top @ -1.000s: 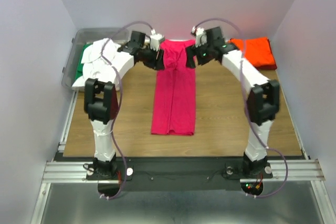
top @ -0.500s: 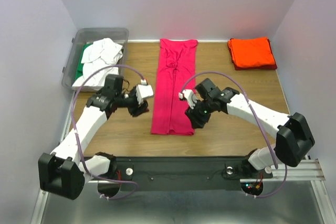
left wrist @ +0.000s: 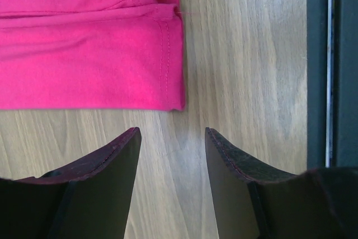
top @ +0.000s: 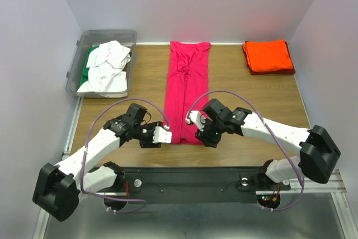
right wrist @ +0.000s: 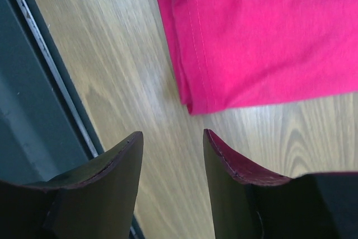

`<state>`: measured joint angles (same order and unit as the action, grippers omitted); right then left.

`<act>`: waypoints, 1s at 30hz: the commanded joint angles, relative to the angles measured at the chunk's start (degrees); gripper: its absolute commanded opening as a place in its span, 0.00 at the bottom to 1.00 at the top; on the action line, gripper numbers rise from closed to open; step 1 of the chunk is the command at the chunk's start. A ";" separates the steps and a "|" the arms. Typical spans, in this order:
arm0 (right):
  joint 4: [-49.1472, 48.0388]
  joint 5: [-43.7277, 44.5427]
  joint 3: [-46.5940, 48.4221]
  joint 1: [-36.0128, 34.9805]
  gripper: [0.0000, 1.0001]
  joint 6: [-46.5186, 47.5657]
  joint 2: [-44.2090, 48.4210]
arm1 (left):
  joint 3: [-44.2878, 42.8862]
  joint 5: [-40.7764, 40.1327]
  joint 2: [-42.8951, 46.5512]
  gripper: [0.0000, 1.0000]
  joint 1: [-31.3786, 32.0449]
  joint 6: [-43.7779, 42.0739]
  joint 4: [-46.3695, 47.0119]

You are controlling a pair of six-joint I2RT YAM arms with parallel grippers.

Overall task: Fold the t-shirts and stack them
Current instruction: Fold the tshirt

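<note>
The magenta-pink t-shirt [top: 187, 90] lies folded into a long narrow strip down the middle of the table. My left gripper [top: 164, 136] is open and empty beside its near left corner, which shows in the left wrist view [left wrist: 168, 90]. My right gripper [top: 193, 120] is open and empty beside its near right corner, seen in the right wrist view [right wrist: 196, 96]. The folded orange-red t-shirt [top: 269, 56] lies at the back right. White [top: 109, 60] and green [top: 88, 64] t-shirts lie crumpled in the bin.
The clear grey plastic bin [top: 74, 65] stands at the back left. The table's dark front rail [top: 190, 174] runs just in front of both grippers and shows in the left wrist view [left wrist: 330, 65] and the right wrist view [right wrist: 33, 82]. Walls close in on three sides.
Both arms have swung from the shirt's far end down to its near end. Both grippers now sit low beside the near corners, closer to the front rail than half a second ago.
</note>
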<state>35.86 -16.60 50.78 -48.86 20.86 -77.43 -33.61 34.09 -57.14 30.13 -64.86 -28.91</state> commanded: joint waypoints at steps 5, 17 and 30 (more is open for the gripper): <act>-11.50 5.52 -3.66 -3.26 0.52 2.34 -3.87 | 4.07 -3.93 -0.07 0.61 3.97 -3.52 6.57; -20.30 11.60 -11.14 -4.40 0.45 2.87 -8.26 | 3.90 -4.73 -5.07 0.59 5.99 -3.43 10.97; -20.04 12.29 -12.38 -4.49 0.10 3.48 -8.09 | 3.37 -9.29 -14.29 0.42 8.81 -5.10 12.47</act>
<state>15.18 -6.35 40.86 -52.97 23.35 -83.96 -29.91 26.79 -68.71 38.57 -68.99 -17.30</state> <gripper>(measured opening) 0.145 0.452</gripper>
